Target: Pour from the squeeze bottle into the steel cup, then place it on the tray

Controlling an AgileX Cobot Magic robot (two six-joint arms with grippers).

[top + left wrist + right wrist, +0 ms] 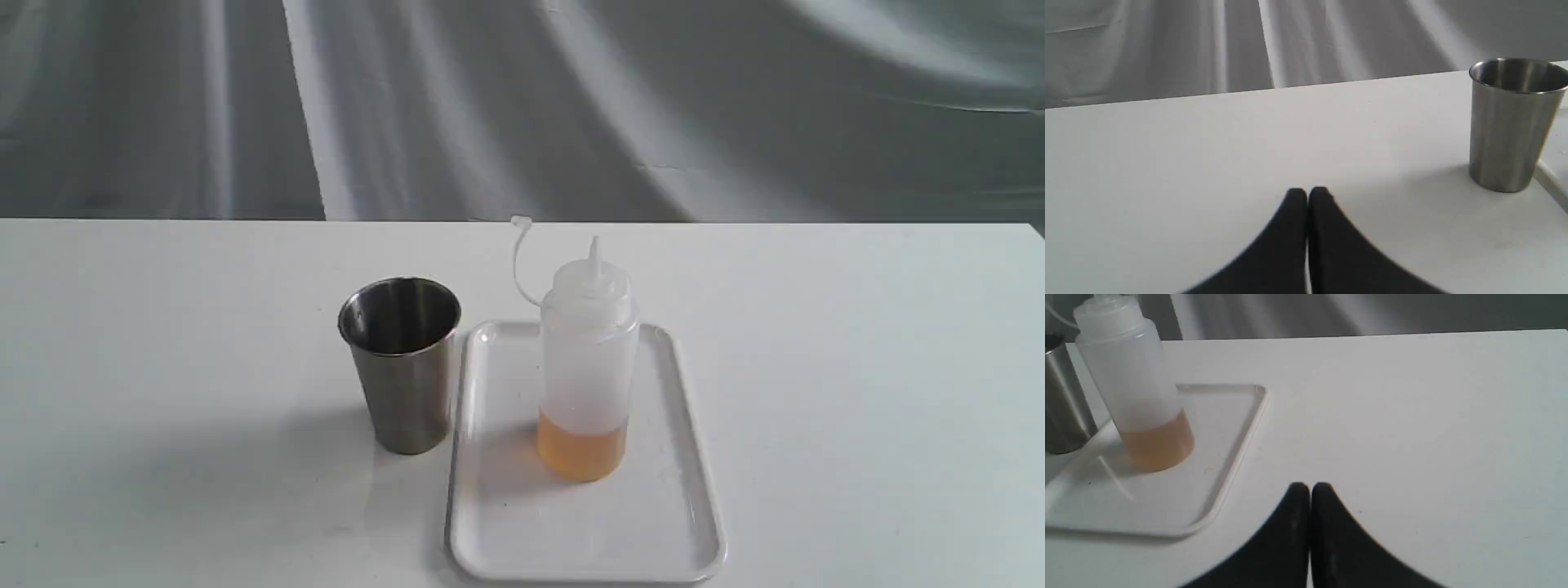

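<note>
The squeeze bottle (pixel 586 367) stands upright just right of centre in the exterior view, near the middle of the white tray (pixel 571 531). Its cap hangs off on its strap, leaving the nozzle free to pour, and amber liquid fills only its bottom. The steel cup (pixel 402 363) sits on the surface (pixel 857 367) just left of the tray, close enough for a short tilt. The left gripper (pixel 1307 192) and the right gripper (pixel 1310 486) are both over the surface, fingers pressed together and empty. The right one sits nearer the bottle and looks better placed to take it.
</note>
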